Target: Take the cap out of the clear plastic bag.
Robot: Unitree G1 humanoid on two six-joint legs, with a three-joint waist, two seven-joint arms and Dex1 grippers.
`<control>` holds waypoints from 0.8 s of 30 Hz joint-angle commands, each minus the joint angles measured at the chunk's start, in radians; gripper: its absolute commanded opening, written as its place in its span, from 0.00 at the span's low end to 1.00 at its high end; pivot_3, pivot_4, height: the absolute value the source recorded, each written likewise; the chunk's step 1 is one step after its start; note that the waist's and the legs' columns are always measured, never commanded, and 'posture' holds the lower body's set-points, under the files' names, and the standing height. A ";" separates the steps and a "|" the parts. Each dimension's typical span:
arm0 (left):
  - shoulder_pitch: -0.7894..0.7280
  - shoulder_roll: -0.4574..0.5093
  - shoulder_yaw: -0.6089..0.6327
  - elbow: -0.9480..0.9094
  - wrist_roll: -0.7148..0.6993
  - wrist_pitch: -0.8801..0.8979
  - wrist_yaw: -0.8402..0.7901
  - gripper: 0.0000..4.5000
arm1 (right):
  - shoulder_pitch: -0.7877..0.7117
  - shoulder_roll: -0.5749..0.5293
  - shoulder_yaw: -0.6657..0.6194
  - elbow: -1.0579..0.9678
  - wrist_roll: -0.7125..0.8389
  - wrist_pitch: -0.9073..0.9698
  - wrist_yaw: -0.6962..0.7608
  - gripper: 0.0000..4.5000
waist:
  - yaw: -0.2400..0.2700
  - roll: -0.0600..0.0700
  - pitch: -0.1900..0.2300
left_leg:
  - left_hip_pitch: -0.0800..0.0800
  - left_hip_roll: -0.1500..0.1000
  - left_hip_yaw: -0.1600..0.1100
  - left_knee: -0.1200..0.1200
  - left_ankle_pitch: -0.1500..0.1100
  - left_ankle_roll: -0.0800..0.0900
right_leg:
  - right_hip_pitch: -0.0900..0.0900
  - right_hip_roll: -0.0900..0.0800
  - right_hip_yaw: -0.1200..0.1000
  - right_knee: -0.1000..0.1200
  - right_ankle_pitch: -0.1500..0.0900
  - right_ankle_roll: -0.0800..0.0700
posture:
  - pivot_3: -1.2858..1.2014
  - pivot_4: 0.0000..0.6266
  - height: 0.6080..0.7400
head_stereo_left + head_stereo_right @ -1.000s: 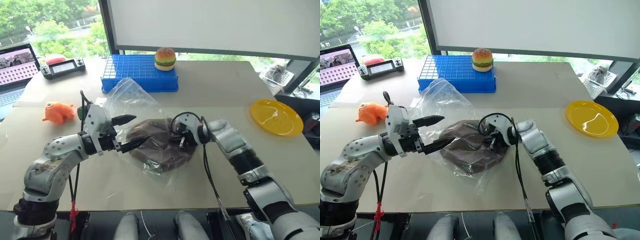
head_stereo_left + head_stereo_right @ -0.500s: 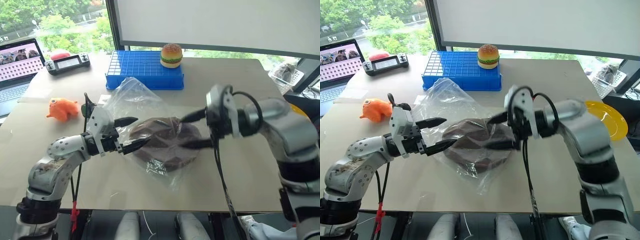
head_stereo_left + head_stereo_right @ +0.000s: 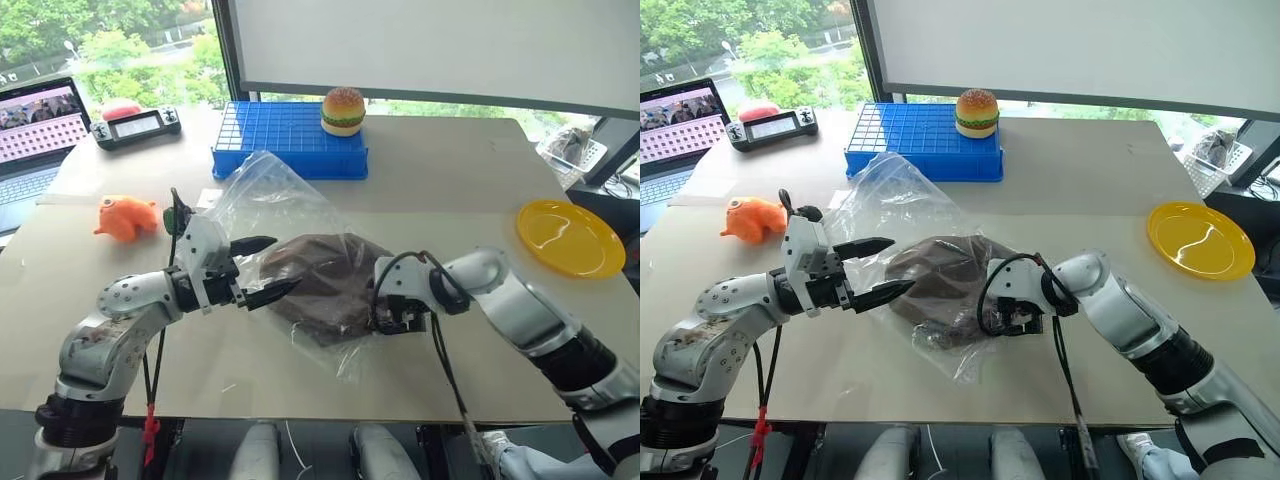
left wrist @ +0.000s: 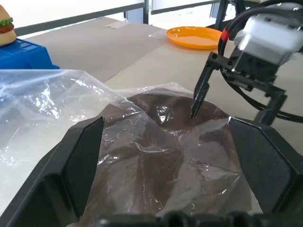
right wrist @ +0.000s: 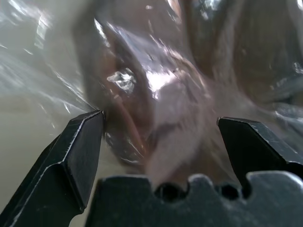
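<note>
Both tools (image 3: 262,270) (image 5: 163,135) spread, seemingly flanking the bagged cap (image 3: 325,280).

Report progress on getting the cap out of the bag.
Done: nothing; the cap lies inside the clear plastic bag on the table. In hand: left gripper and right gripper, both open, flank the bagged cap. Left: grip, pull it out.

A broad beige tabletop (image 3: 430,180) runs up to a window (image 3: 120,40) with dark frames, daylight and green trees beyond it. A large white panel (image 3: 430,45) hangs above the tabletop's far edge, right of the dark window post (image 3: 225,50). Left of that post the glass shows foliage.
</note>
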 commanded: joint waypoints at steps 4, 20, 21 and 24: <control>-0.003 0.008 0.016 -0.031 -0.009 -0.014 -0.003 1.00 | 0.011 0.008 0.040 0.054 -0.065 -0.067 0.048 1.00 | -0.003 0.000 0.000 | 0.002 0.000 0.000 0.000 0.000 0.000 | 0.002 0.000 0.000 0.000 0.000 0.000 | 0.52 0.24 0.96; -0.043 -0.015 -0.013 0.001 0.018 -0.019 0.012 1.00 | 0.065 0.052 0.084 0.185 -0.144 -0.123 0.119 0.42 | -0.005 -0.006 -0.004 | 0.013 0.000 0.000 0.000 0.000 0.000 | 0.012 0.000 0.000 0.000 -0.004 0.006 | 0.52 0.24 0.96; -0.043 -0.015 -0.013 -0.001 0.018 -0.018 0.013 1.00 | 0.066 0.058 0.083 0.192 -0.151 -0.127 0.115 0.33 | -0.006 -0.006 -0.004 | 0.015 0.000 0.000 0.000 0.000 0.000 | 0.014 0.000 0.000 0.000 -0.004 0.007 | 0.52 0.24 0.96; -0.038 -0.013 -0.010 -0.012 0.015 -0.014 0.017 1.00 | 0.071 0.076 0.080 0.203 -0.168 -0.132 0.102 0.12 | -0.006 -0.007 -0.004 | 0.024 0.000 0.000 0.000 0.000 0.000 | 0.023 0.000 0.000 -0.001 -0.004 0.007 | 0.52 0.24 0.96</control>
